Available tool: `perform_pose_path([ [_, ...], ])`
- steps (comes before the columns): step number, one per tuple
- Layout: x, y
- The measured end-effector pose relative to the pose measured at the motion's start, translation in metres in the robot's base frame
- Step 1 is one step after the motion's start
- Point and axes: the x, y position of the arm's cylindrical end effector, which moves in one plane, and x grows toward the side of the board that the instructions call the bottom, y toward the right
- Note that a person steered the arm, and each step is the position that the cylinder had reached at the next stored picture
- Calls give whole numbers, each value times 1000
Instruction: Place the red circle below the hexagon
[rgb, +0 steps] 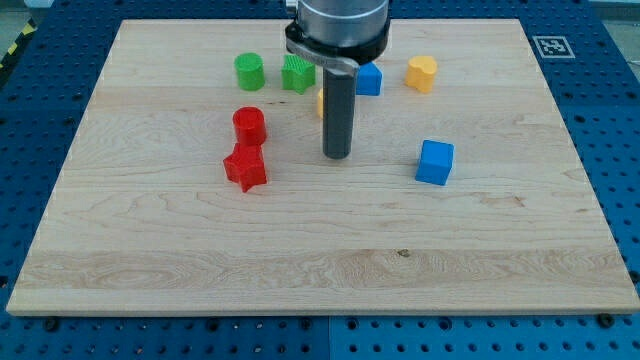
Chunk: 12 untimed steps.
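The red circle block (248, 125) stands on the wooden board at centre left, touching the red star block (245, 168) just below it. My tip (337, 156) is on the board to the right of both red blocks, well apart from them. A yellow block (320, 102), mostly hidden behind the rod, shows as a sliver above the tip; its shape cannot be made out. A yellow heart-like block (422, 73) sits at the view's upper right.
A green circle block (249, 71) and a green star block (297, 73) sit at the view's top. A blue block (370, 79) is partly behind the arm. A blue cube (435, 162) lies right of the tip.
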Motion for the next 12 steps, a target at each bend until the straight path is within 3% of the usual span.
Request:
perform_pose_path([
  [2, 81, -26],
  [3, 98, -96],
  [4, 74, -160],
  [6, -15, -182],
  [8, -34, -167],
  [9, -44, -123],
  [12, -43, -97],
])
